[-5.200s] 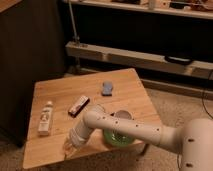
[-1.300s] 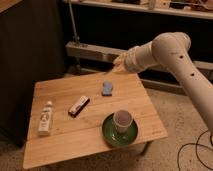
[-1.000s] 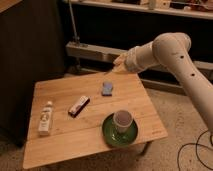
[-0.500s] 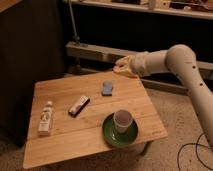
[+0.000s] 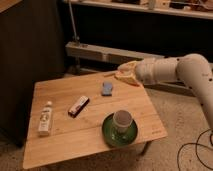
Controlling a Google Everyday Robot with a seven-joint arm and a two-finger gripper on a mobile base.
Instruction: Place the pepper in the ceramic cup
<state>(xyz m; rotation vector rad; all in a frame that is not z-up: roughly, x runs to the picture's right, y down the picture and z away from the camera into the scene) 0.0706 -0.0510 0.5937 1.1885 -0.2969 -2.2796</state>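
My gripper (image 5: 125,73) hangs over the far edge of the wooden table (image 5: 60,146), behind and slightly right of the ceramic cup (image 5: 123,120). It is shut on the pepper (image 5: 123,78), of which only a thin orange sliver shows below the pale fingers. The beige cup stands upright on a green saucer (image 5: 108,132) near the table's front right. The gripper is well above and beyond the cup, not touching it.
A white bottle (image 5: 45,120) lies at the table's left. A red-and-white bar (image 5: 78,106) lies near the middle, and a small blue object (image 5: 107,89) sits just left of the gripper. Metal shelving (image 5: 100,52) runs behind the table. A cable lies on the floor at right.
The arm has gone up and back from low at the table's front, bringing the shut gripper high over the table's far edge. The objects on the table have not moved.
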